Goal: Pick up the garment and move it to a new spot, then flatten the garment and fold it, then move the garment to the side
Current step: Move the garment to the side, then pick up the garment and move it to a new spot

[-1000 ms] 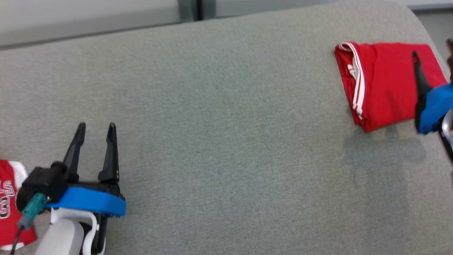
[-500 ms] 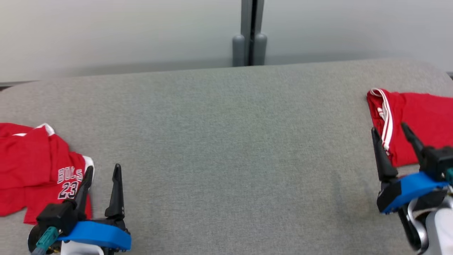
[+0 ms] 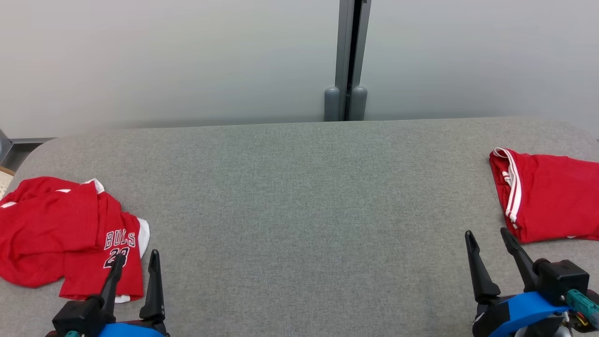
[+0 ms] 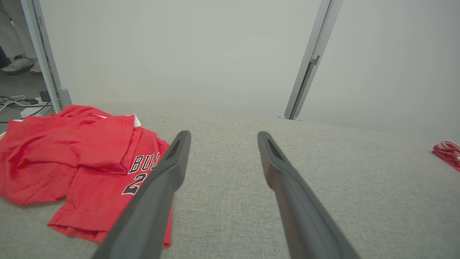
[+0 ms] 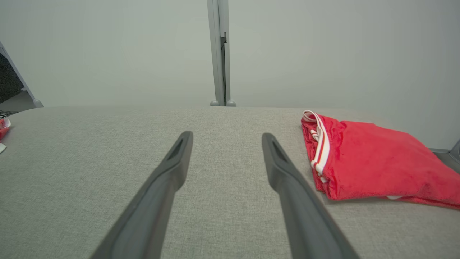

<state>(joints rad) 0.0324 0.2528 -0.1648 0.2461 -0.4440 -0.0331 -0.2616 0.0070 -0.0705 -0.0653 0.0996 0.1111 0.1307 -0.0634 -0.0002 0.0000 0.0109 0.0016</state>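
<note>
A crumpled red jersey (image 3: 61, 224) with white trim and "BULLS 23" lettering lies at the left end of the grey padded table (image 3: 304, 210). In the left wrist view the jersey (image 4: 72, 151) sits just left of my fingers. A folded red garment (image 3: 547, 196) with white stripes rests at the right end, and the right wrist view shows this folded garment (image 5: 366, 162) lying flat. My left gripper (image 3: 137, 255) stands open beside the jersey's near corner. My right gripper (image 3: 486, 232) is open too, just in front of the folded garment and apart from it. Neither one holds anything.
A pale wall with a grey post (image 3: 346, 56) runs behind the table. Past the table's left end, cables (image 4: 14, 102) lie on the floor and a person's shoe (image 4: 18, 64) shows. The wide middle of the table is bare grey fabric.
The head camera has swung left and tilted up, bringing the wall and the crumpled jersey into view. My right gripper has drawn back off the folded garment toward the near edge.
</note>
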